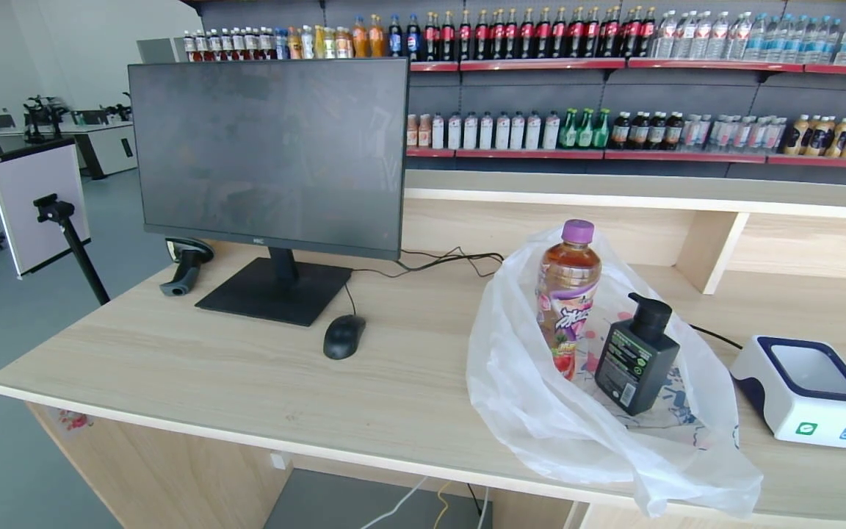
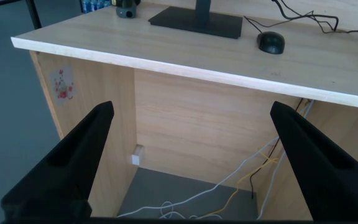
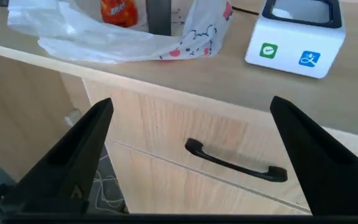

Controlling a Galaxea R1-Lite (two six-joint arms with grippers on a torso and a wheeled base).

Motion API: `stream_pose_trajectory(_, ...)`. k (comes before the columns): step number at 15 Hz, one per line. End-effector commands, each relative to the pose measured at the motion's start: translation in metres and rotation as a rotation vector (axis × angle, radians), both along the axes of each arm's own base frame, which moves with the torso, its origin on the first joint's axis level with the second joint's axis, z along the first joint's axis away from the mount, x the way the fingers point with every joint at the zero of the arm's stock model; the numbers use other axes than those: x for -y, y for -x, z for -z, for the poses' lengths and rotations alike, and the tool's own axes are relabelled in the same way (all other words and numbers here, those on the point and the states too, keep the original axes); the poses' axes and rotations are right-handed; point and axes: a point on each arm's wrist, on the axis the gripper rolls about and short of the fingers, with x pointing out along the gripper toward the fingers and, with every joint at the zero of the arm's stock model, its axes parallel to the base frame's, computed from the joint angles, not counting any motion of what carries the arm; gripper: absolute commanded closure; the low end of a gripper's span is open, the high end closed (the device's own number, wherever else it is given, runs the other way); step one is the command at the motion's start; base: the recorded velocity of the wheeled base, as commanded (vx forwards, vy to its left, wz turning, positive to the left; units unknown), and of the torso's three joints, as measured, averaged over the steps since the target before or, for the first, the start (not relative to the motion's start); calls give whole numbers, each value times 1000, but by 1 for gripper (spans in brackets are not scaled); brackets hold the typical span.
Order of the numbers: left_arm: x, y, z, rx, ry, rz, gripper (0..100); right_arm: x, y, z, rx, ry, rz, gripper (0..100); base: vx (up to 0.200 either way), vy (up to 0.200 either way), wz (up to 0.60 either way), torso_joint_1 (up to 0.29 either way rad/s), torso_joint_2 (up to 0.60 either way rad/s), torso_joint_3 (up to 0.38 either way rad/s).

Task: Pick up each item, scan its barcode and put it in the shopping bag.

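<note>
A: Place of the drink bottle [image 1: 568,294] and the black pump bottle [image 1: 637,356]?

B: Both upright within the open shopping bag [image 1: 540,419], on the bench [image 1: 247,382]. Purple-capped drink bottle in the bag's far part. Pump bottle just beside it, more to the bag's right and nearer its front.

A: And right of the bag?

B: A white and blue scanner box [image 1: 805,389], near the bag's right side, with a dark cable [image 1: 713,336] running behind the bag.

A: Left of the bag?

B: First a black mouse [image 1: 344,336], then a dark monitor [image 1: 269,154] on its flat stand. Farthest from the bag, a handheld scanner [image 1: 186,268].

A: State of the jaws?

B: Left jaws spread wide, gripping nothing, held low before the bench edge, well to the left of the bag. Beyond them, the hollow under the bench with loose wires [image 2: 229,193]. Right jaws also spread wide, gripping nothing, a little above the level of the bench edge in front of the bag. Beyond them, a black drawer handle [image 3: 236,160].
</note>
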Motion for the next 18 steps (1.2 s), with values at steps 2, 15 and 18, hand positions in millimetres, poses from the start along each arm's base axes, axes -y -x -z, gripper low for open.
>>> stream_pose_trajectory(2, 0, 0, 0, 0, 1, -1, 0, -4, -1, 0, -5, -28, 221, 0, 0, 0, 0, 0, 0, 0)
stream_pose_trajectory(15, 0, 0, 0, 2, 5, -1, 0, -1, 6, 2, 83, -40, 44, 0, -62, 0, 0, 1, 1, 1)
stream_pose_trajectory(18, 0, 0, 0, 0, 5, -1, 0, -1, 6, 2, 83, -40, 44, 0, -133, 0, 0, 16, 6, 2)
